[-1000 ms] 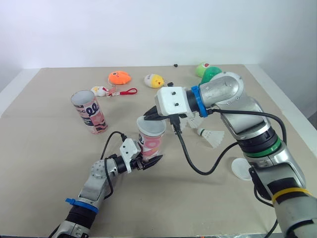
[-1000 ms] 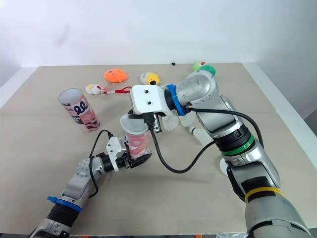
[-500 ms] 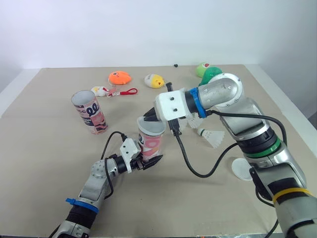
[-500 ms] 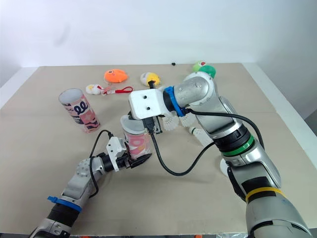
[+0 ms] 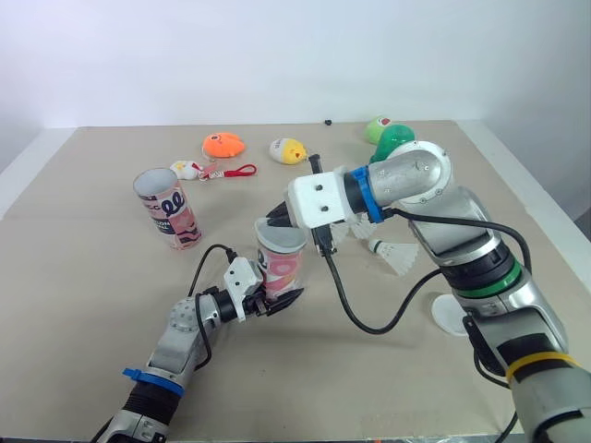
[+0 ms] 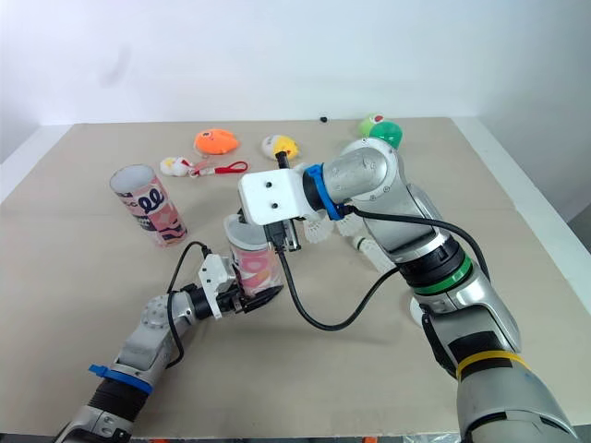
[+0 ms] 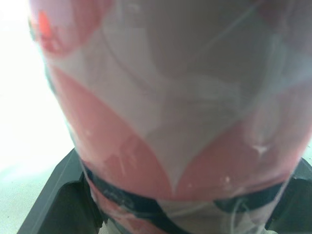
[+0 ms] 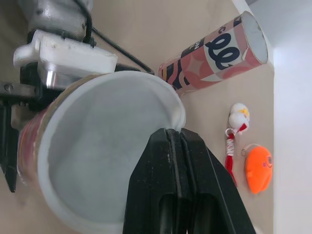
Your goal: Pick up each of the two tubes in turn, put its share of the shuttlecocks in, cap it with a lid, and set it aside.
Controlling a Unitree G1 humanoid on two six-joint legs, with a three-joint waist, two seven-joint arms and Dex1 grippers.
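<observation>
Left gripper [image 5: 278, 301] clamped round the lower body of the pink tube [image 5: 283, 260] — tube upright, mid-table, right gripper [image 8: 175, 135] at its rim, fingers pressed together, nothing visible between them, second tube [image 5: 168, 209] well apart.

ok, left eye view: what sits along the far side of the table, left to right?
white charm → orange toy → yellow toy → small black object → green toy

Right gripper [image 5: 275, 220] (jaws together) overhangs held tube [image 5: 282, 260] rim; open tabletop [image 5: 226, 217] toward second tube [image 5: 167, 209].
</observation>
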